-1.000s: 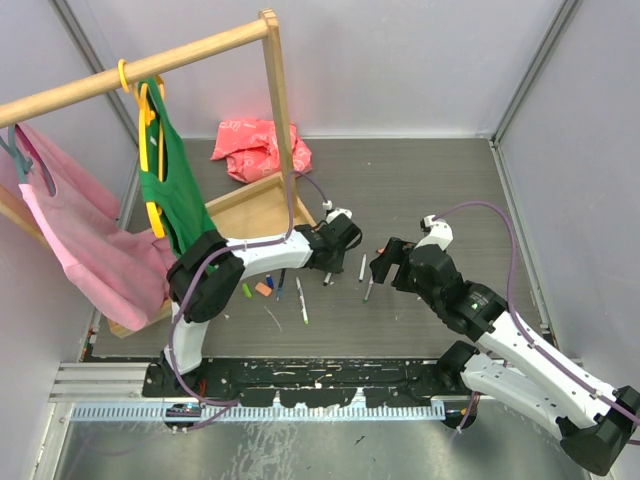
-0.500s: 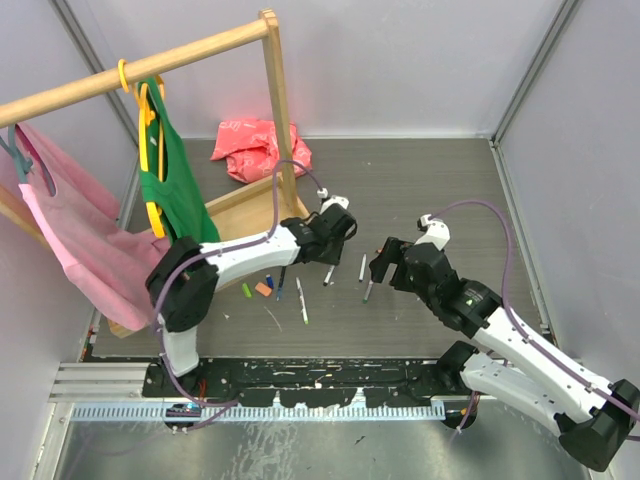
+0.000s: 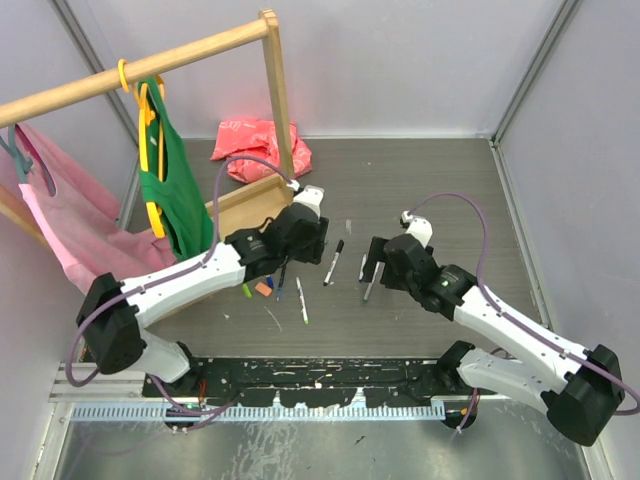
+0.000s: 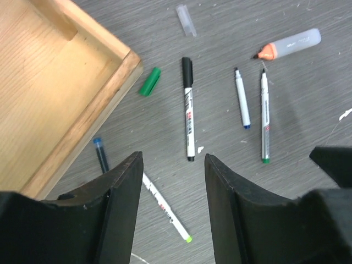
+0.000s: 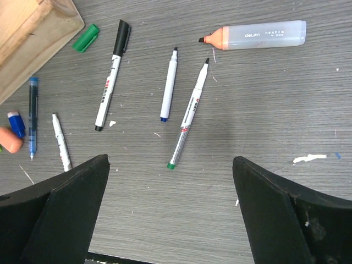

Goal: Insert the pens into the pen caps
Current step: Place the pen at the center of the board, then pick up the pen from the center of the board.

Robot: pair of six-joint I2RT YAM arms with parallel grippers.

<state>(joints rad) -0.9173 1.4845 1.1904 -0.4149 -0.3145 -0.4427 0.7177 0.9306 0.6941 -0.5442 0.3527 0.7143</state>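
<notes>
The left arm [image 3: 190,275] and right arm [image 3: 510,328] share white shell links joined by black joint blocks. The bulky shoulder housings [image 3: 108,335] are black too. A thin purple cable [image 3: 470,203] loops along each arm. The left gripper [image 4: 173,162] and right gripper [image 5: 170,162] have broad matte black fingers.

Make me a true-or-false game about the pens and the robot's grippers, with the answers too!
1. The white pen with the black cap lies on the grey table. True.
2. The right gripper holds a pen. False: it is open and empty.
3. The small green plastic cap lies inside the wooden tray. False: it lies on the table, just outside the tray's corner.
4. The grey highlighter has its orange tip bare. True.
</notes>
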